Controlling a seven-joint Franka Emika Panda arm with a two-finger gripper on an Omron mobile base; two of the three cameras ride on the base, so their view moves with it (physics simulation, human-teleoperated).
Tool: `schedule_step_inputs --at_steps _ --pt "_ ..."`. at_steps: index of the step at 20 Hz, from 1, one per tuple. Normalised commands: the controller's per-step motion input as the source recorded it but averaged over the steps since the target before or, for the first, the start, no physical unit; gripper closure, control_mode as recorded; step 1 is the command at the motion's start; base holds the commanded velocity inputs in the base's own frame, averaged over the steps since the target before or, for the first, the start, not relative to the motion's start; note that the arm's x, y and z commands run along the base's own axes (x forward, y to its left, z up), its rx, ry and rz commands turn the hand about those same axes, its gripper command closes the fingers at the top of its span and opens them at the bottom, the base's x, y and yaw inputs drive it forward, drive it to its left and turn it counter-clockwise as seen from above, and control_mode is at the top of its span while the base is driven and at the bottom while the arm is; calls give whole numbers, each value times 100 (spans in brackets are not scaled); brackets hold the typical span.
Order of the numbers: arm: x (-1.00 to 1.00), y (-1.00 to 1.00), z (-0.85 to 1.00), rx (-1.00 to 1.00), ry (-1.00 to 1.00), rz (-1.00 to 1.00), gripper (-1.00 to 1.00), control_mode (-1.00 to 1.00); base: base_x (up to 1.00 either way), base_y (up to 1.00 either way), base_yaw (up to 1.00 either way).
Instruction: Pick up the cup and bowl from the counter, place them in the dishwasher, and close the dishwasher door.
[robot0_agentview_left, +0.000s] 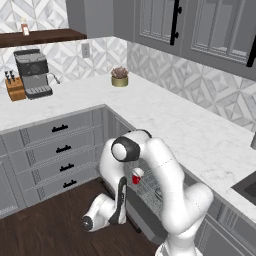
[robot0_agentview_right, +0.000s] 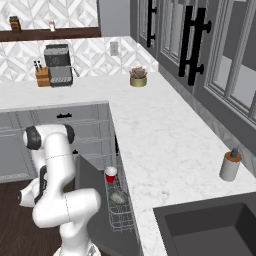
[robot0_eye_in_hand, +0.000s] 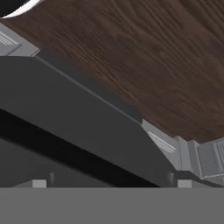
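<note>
Cup (robot0_agentview_right: 110, 174) and bowl (robot0_agentview_right: 118, 197) are racked already; gripper (robot0_agentview_left: 88, 223) hangs spread and empty just below the dishwasher door (robot0_eye_in_hand: 65, 118), not yet shut.

My hand (robot0_agentview_left: 89, 223) hangs low over bare wooden floor (robot0_agentview_left: 45, 230), with open room to its left. The lowered dishwasher door (robot0_agentview_right: 92, 200) blocks the way just beside it, and the wire rack (robot0_agentview_right: 120, 212) above carries the cup (robot0_agentview_right: 110, 175) and bowl (robot0_agentview_right: 118, 198).
</note>
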Motion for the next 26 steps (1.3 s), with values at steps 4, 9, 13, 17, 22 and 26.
schedule_step_inputs --at_steps 4,9,13,17,22,26 --pt "63 -19 -41 -10 0 0 -100 -100 0 0 0" --pt "49 -32 -37 -8 1 0 -100 -100 0 0 0" --pt "26 -57 -21 -5 1 0 -100 -100 0 0 0" --pt "4 -98 0 -7 0 -4 -100 -100 0 0 0" --pt "33 -100 0 -17 8 -3 -100 -100 0 0 0" --pt "30 -100 0 -16 9 -1 -100 -100 0 0 0"
